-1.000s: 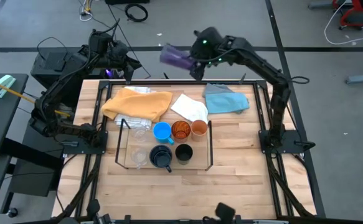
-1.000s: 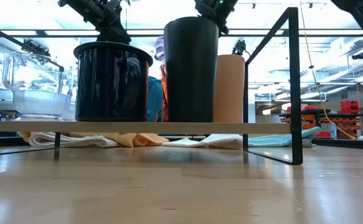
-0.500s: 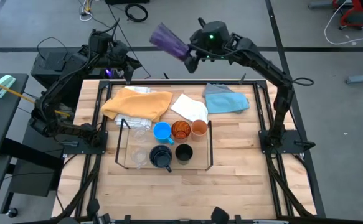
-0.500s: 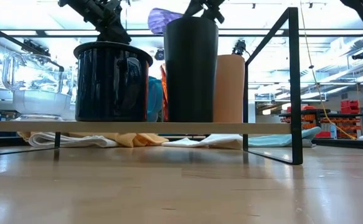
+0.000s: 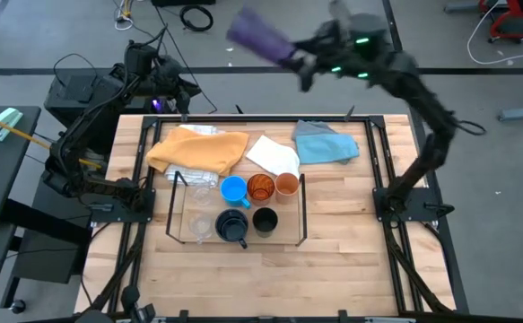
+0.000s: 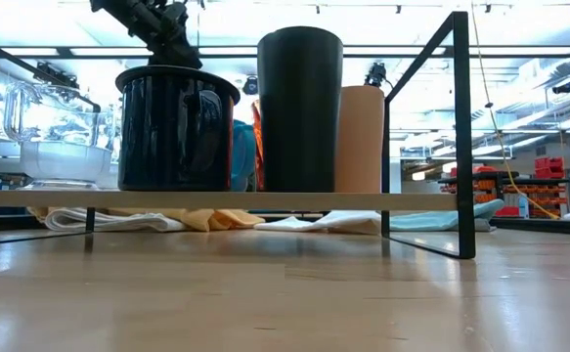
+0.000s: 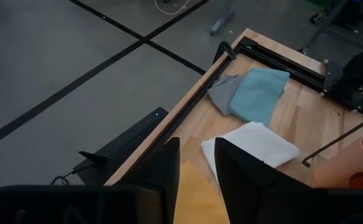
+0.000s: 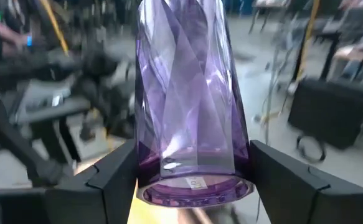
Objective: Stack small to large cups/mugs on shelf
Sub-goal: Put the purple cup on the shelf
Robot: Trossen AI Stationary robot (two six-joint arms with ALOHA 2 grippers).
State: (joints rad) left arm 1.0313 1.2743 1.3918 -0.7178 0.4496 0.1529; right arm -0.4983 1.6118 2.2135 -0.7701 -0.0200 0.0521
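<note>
Right wrist view: faceted purple plastic tumbler (image 8: pixel 190 99) clamped between the right gripper (image 8: pixel 190 180) fingers, high beyond the table's far edge.
Swinging fast, it could slip free or clip the black wire shelf (image 5: pixel 301 211); left gripper (image 7: pixel 193 168) waits parted, empty, at the far-left corner.

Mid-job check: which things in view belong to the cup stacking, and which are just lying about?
Job: purple tumbler in the right gripper; shelf; light-blue mug, amber tumbler, orange cup, navy mug, black cup, clear cups.
Lying about: yellow cloth, white cloth, blue cloth.
</note>
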